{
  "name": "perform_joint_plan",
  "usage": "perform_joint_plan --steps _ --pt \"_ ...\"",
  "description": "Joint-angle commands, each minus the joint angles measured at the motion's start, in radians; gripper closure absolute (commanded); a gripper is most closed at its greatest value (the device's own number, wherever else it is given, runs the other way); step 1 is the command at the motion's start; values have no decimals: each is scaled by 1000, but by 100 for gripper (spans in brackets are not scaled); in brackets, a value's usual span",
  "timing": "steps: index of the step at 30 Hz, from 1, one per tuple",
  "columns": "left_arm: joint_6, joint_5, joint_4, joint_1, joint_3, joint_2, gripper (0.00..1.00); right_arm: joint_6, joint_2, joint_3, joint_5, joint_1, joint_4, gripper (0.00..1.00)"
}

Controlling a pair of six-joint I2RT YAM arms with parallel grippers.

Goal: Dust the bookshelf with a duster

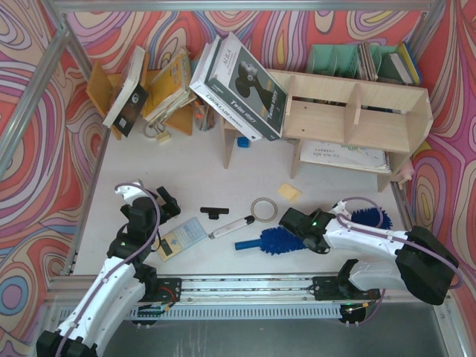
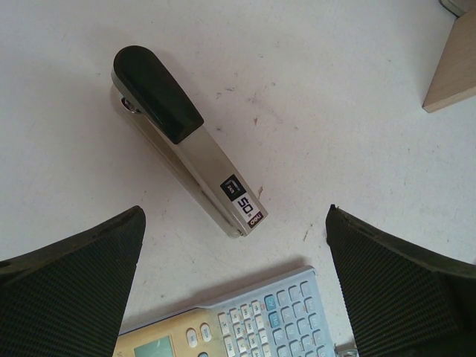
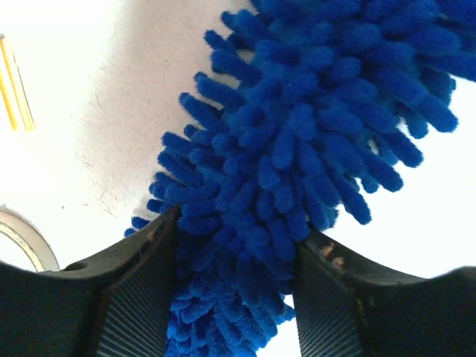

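Leaning books (image 1: 242, 82) block the left end of the bookshelf (image 1: 327, 119); its middle compartments stand open.

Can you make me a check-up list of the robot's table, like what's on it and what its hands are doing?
Surface: white table, a few small scuffs, no spills seen.
Job's things: blue duster lies on the table by the right arm; wooden bookshelf stands at the back with books on top.
Clutter: calculator, stapler, tape roll, yellow pad, all loose on the table.
Grippers: left gripper open, holding nothing, above the stapler and calculator; right gripper has its jaws either side of the duster's fluff, strands touching both; can't tell if it grips tight.
Cables: lilac cables run along both arms, nothing snagged.
Surroundings: swirly coloured walls, metal frame.
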Motion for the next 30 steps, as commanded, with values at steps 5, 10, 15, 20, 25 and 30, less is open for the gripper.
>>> perform_joint_plan --steps 5,10,15,20,25,30 --pt "12 8 24 -4 13 7 2 79 -46 -47 13 -6 -22 65" --pt "-8 17 14 -4 19 8 2 93 -127 -39 48 -5 -69 75" --pt "-59 106 -24 -27 92 31 2 47 -191 -31 81 -5 -69 83" --pt "-30 50 -119 -211 278 134 2 33 -215 -9 95 -6 -93 86" --pt "32 -21 -212 -464 436 271 2 48 -272 -11 92 -5 -115 90" --pt "76 -52 -286 -695 565 453 2 67 -377 -29 107 -6 -136 92"
